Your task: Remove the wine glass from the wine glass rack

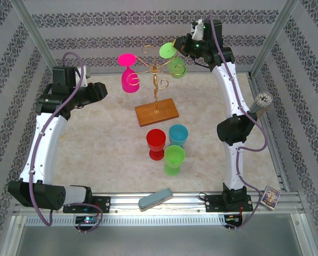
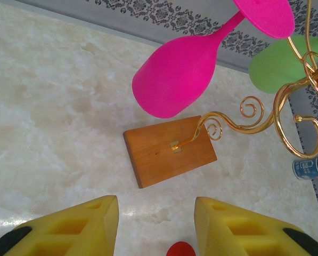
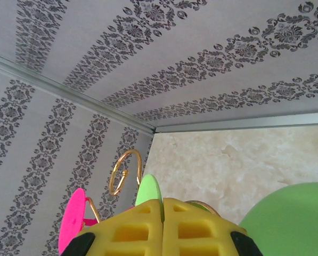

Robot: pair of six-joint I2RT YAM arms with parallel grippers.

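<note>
While the green glass [image 1: 176, 66] is hanging upside down on the far right arm of the rack [image 1: 156, 112], I am seeing the right gripper [image 3: 163, 205] pressing shut on the rim of its foot. The stem is not caught. The left gripper [image 2: 156, 229] is hovering left of the rack, half open and empty.

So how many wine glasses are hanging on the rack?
2. A pink wine glass hangs on the left side of the wine glass rack, and a green wine glass on its right side. None looks hidden.
</note>
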